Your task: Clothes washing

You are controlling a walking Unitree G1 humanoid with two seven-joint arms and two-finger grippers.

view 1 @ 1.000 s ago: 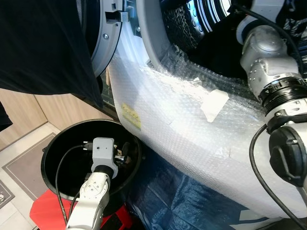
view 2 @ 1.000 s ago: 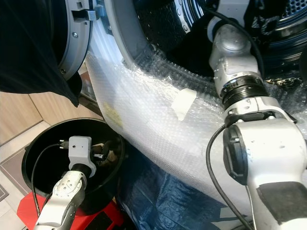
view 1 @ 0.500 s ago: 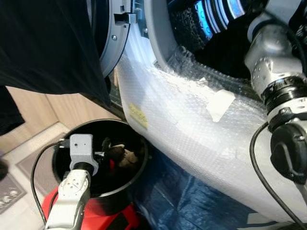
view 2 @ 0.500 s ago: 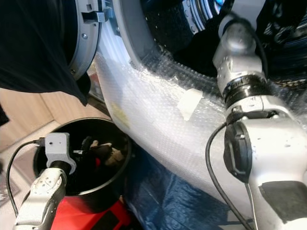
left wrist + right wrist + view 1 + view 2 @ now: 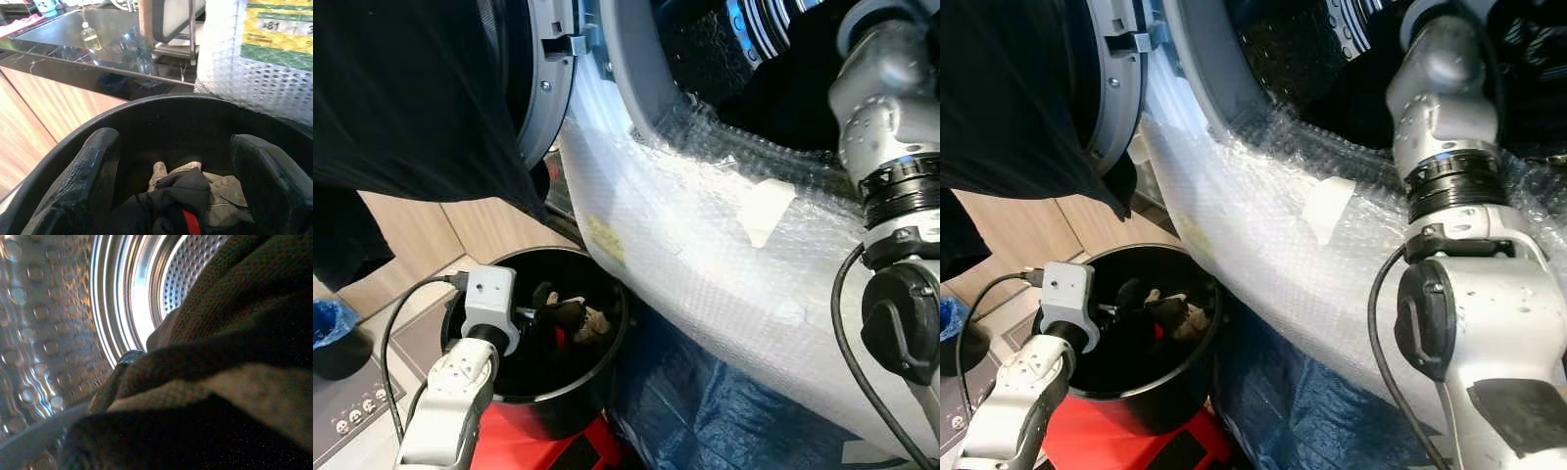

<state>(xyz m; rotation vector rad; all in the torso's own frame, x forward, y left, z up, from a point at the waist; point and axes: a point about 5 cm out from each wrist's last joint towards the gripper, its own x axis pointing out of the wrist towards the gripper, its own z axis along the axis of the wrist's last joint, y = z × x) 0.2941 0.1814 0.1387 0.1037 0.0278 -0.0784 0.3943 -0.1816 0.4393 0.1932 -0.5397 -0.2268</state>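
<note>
The left gripper, fingers spread, hangs inside a round black plastic bucket over crumpled dark and beige clothes; the right arm reaches into the bubble-wrapped washing machine's steel drum, its grip hidden by khaki fabric.

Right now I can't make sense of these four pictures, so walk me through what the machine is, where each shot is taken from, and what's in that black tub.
This is a humanoid robot doing laundry. The two wide pictures come from cameras in its head, looking down. The other two come from cameras on its wrists.

Its left hand hangs open over a round black bucket standing on something red. A small pile of clothes lies in the bucket, dark and beige with a bit of red. The hand holds nothing.

The right arm reaches into the washing machine, whose front is wrapped in bubble wrap. The right wrist picture looks along the shiny steel drum, with brownish fabric close against the lens. I cannot tell if that hand grips it.

A dark garment hangs at upper left.
</note>
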